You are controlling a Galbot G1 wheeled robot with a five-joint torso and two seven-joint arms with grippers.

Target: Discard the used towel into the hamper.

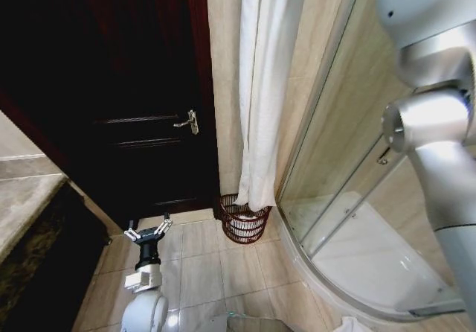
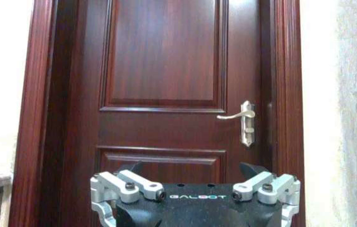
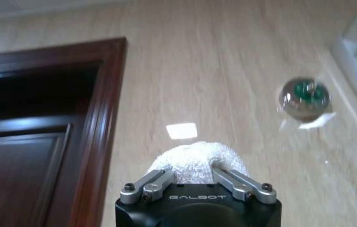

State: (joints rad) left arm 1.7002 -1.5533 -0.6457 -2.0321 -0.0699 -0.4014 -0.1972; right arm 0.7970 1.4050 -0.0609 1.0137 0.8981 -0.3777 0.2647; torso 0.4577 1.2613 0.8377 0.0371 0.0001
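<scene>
**Already gripped: towel in the right gripper, hamper across the floor**

Clearly the towel [image 3: 194,163] is in hand: in the right wrist view a white terry bundle bulges out between the fingers of the right gripper [image 3: 194,178], which pinch it from both sides. That gripper points at the beige tiled wall [image 3: 229,85] beside the door frame [image 3: 102,132], so the arm seems raised, probably to keep the cloth off the floor during the carry.

The hamper [image 1: 243,222] stands on the floor tiles in the corner between the dark door [image 1: 126,86] and the shower enclosure [image 1: 357,220], just under the hem of the held white towel [image 1: 256,86], which hangs down to its rim. Its open top faces upward, which suits a drop from above.

The left gripper [image 1: 147,234] is held at about counter height near the door, fingers spread and empty, facing the door handle [image 2: 244,118]. It looks parked, well clear of the hamper.
</scene>
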